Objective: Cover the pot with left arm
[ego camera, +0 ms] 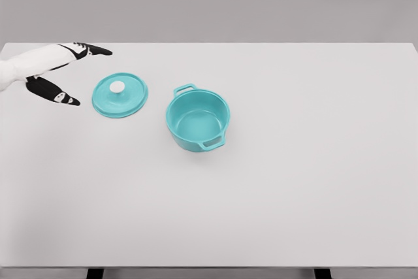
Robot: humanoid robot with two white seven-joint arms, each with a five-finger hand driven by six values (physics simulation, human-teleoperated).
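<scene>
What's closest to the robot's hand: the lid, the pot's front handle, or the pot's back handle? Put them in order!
From the left hand:
1. Lid, right beside the hand.
2. Back handle, on the pot's near-left rim.
3. Front handle, on the pot's far side.

text: none readable | labels: none | numbers: none

Smooth matt teal pot (198, 121) and lid (120, 95)

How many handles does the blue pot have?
2. One handle sticks out at the pot's back left, the other handle at its front right.
</scene>
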